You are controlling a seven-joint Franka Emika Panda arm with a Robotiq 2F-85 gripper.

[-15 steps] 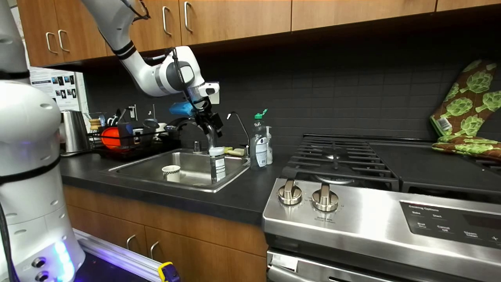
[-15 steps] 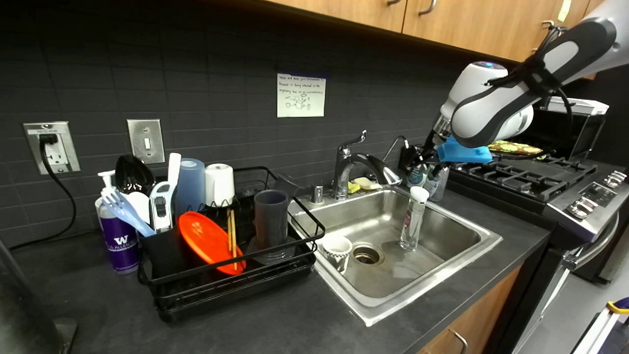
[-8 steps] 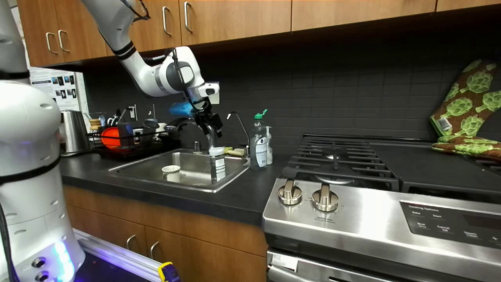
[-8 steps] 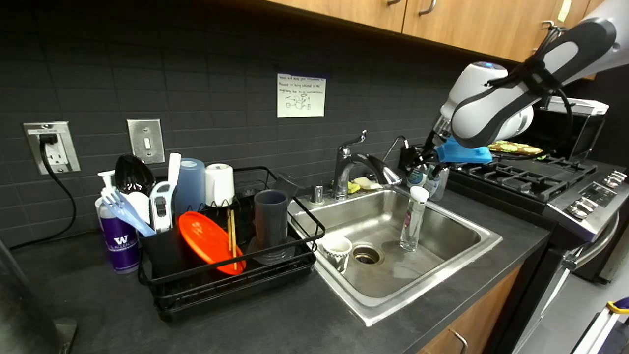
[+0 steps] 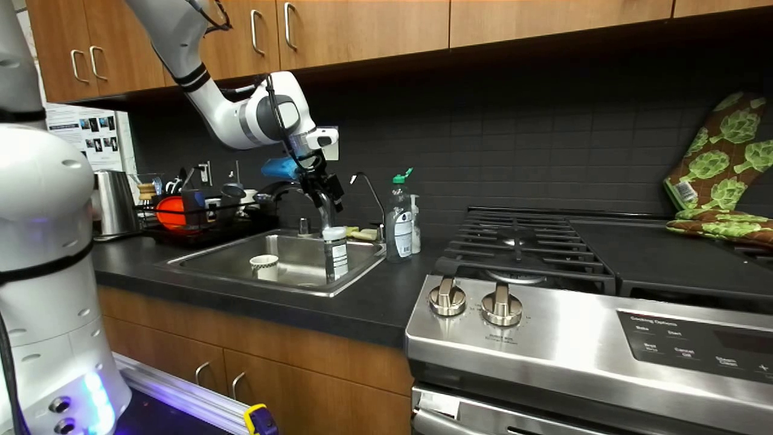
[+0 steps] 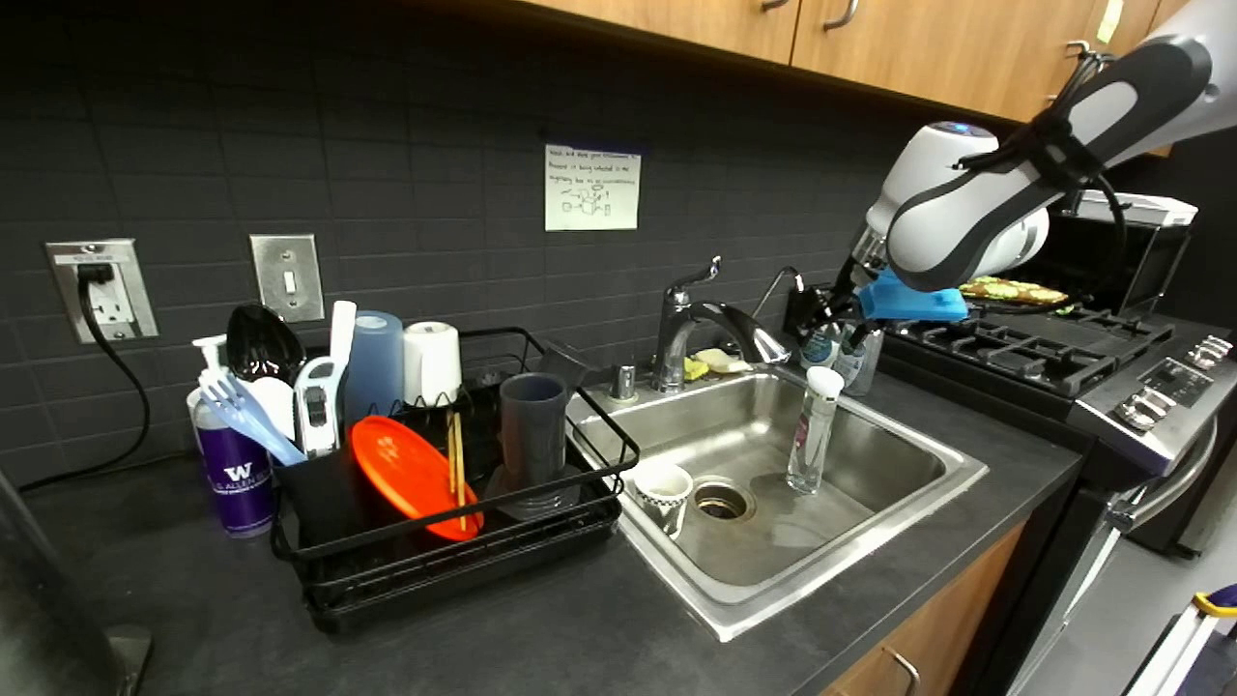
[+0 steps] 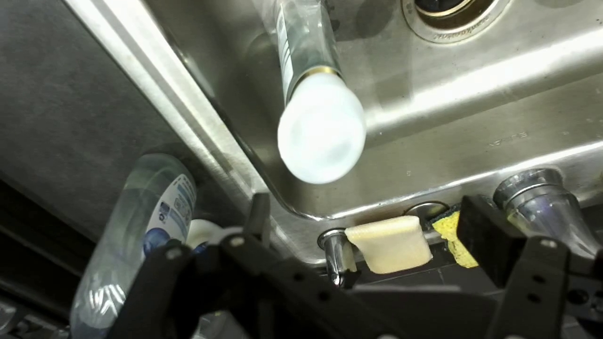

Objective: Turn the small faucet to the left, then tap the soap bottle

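Note:
The small faucet (image 5: 375, 196) is a thin silvery gooseneck at the sink's back corner. It also shows in an exterior view (image 6: 771, 288). In the wrist view only its base (image 7: 336, 254) shows, between the fingers; its upper part is hidden behind the gripper. My gripper (image 7: 374, 229) is open with nothing between the pads. It hangs above the sink's back edge, near the main faucet's spout (image 5: 327, 208) in an exterior view (image 5: 329, 196). The translucent soap bottle (image 5: 400, 226) with a green top stands upright right of the small faucet; it shows in the wrist view (image 7: 136, 226), apart from the fingers.
A clear bottle with a white cap (image 6: 815, 425) and a white cup (image 6: 663, 493) stand in the sink (image 6: 952, 474). A pump bottle (image 5: 415, 226) stands behind the soap bottle. A cream sponge (image 7: 391, 247) and yellow sponge (image 7: 456, 240) lie behind the sink. A dish rack (image 6: 618, 474) stands beside it.

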